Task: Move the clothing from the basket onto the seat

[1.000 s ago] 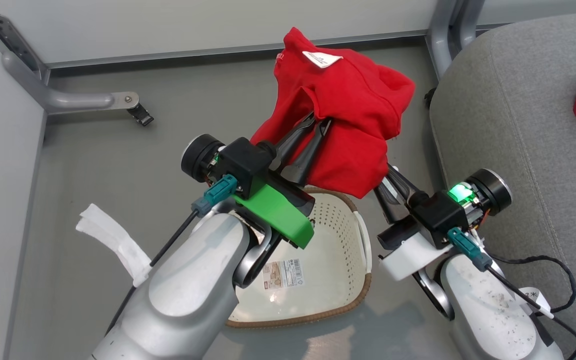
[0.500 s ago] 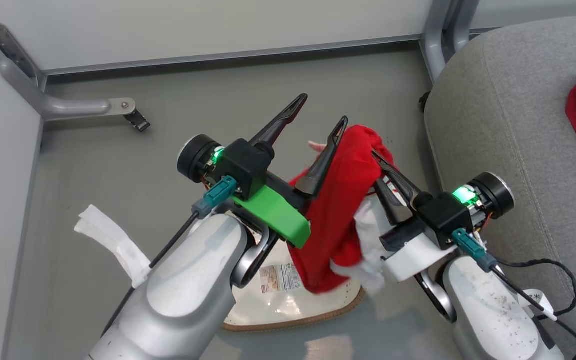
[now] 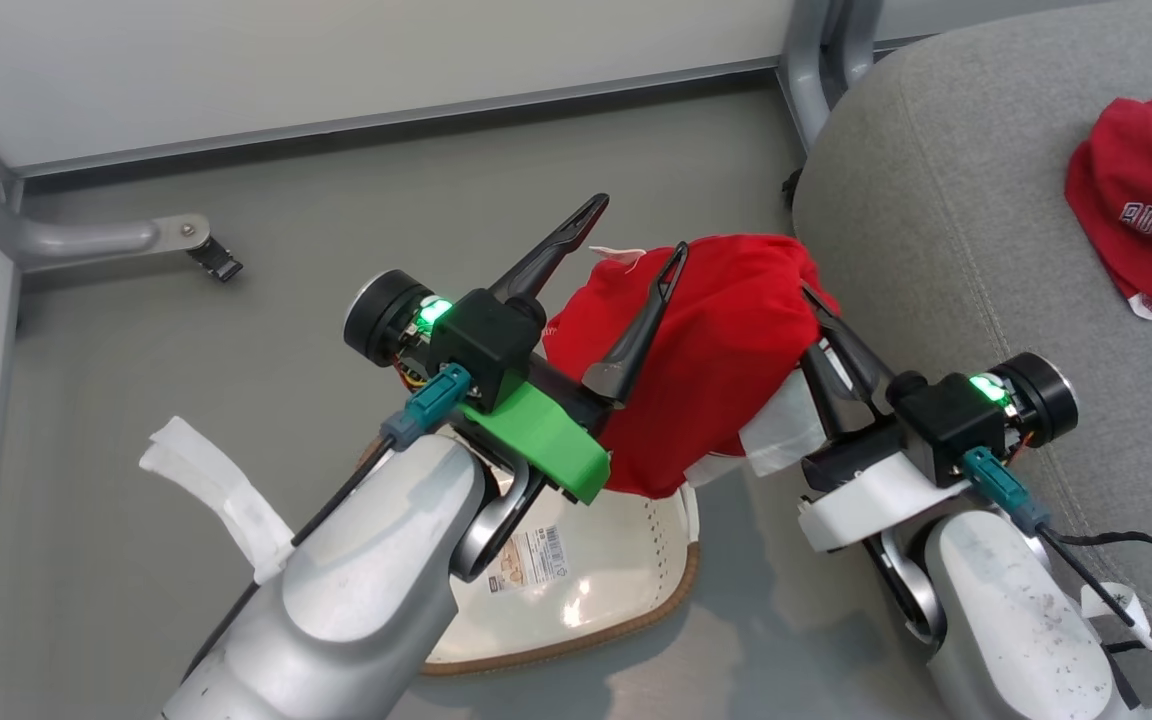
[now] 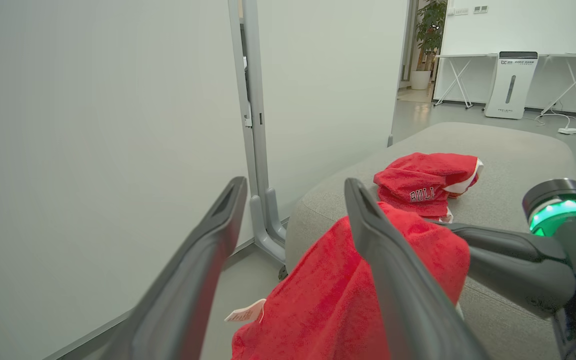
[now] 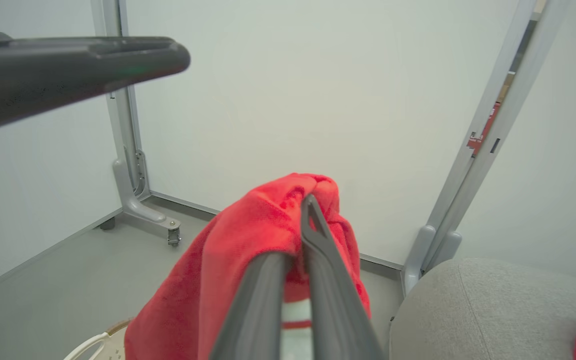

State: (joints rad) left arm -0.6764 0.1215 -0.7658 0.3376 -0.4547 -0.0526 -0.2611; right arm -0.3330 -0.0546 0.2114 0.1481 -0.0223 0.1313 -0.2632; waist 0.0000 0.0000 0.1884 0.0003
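Counts: 1 seat, 1 basket, 2 red garments, 2 end effectors.

Seat [image 3: 976,250]: grey woven cushion with a rounded corner, biggest thing here. It's my reference for all places.

Basket [image 3: 626,600]: cream, perforated, brown rim, on the floor [image 3: 186,400] just off the seat's left edge. Label sticker [image 3: 531,555] is on its inside. My left forearm covers part of it, so I can't tell if any cloth lies in the hidden part.

Garment on the seat [image 3: 1136,210]: bunched up on top of the seat, well in from its left edge, white lettering facing up, white trim at its lower edge. Left wrist view shows it too [image 4: 425,177].

Garment in the air [image 3: 726,360]: hangs just left of the seat's left edge, off the cushion, over the basket. White tag [image 3: 616,255] sticks out on the side away from the seat. White panel [image 3: 781,435] is on its lower part, nearer the seat.

My right end effector [image 3: 814,300]: closed, pinching the top fold of the hanging garment. Right wrist view shows both fingers clamped together on the red cloth [image 5: 305,205].

My left end effector [image 3: 641,224]: jaws spread wide, gripping nothing, further from the seat than the right one. The finger nearer the seat [image 3: 651,310] lies across the hanging garment in the head view. Can't tell if it touches the cloth.
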